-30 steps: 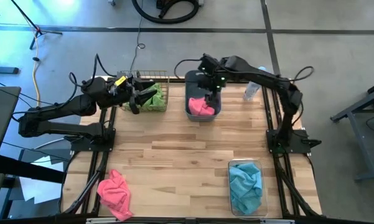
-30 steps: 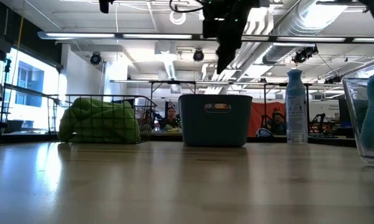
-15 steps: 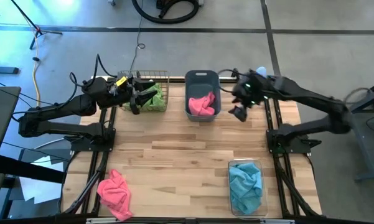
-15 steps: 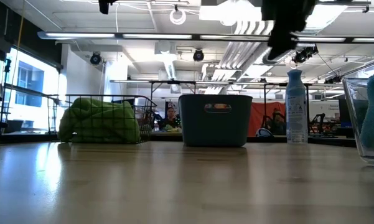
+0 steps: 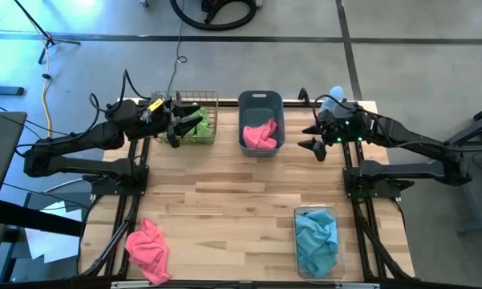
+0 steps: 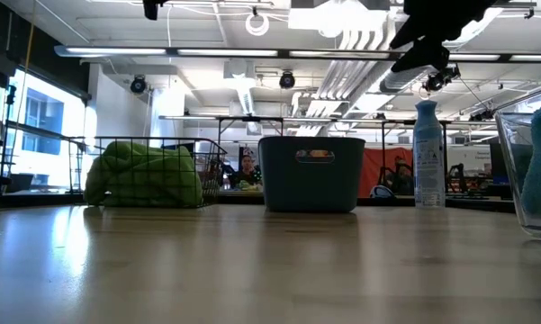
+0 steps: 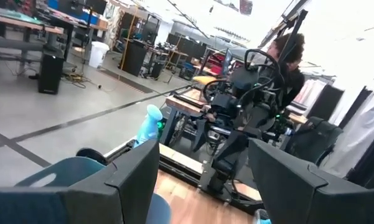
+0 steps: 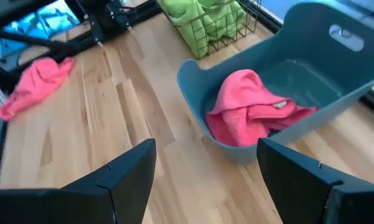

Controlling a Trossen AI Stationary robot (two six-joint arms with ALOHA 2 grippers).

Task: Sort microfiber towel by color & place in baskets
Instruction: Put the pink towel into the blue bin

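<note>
Right gripper [image 5: 311,141] is up in the air, fingers spread, nothing between them. It hangs over bare table [image 5: 224,201] just beside the grey-blue tub [image 5: 261,100], on the side facing the spray bottle [image 5: 330,98], which stands close behind the wrist at the table's far edge. In the right wrist view both fingers [image 8: 121,177] frame the tub, with clear wood between them.

A pink towel [image 5: 260,135] lies bunched inside that tub, right next to the gripper. A second pink towel [image 5: 148,246] lies loose on the table, well apart from it, at the near corner on the left arm's side.

Clear bin [image 5: 316,269] sits near the right arm's base, toward the near edge, with a light blue towel [image 5: 315,238] filling it.

Left gripper [image 5: 175,128] is held high above the copper wire basket [image 5: 199,98], on the far side of the tub from the right gripper, fingers spread and empty. A lime green towel [image 5: 194,126] is piled in that basket, far below the left gripper's tips.
</note>
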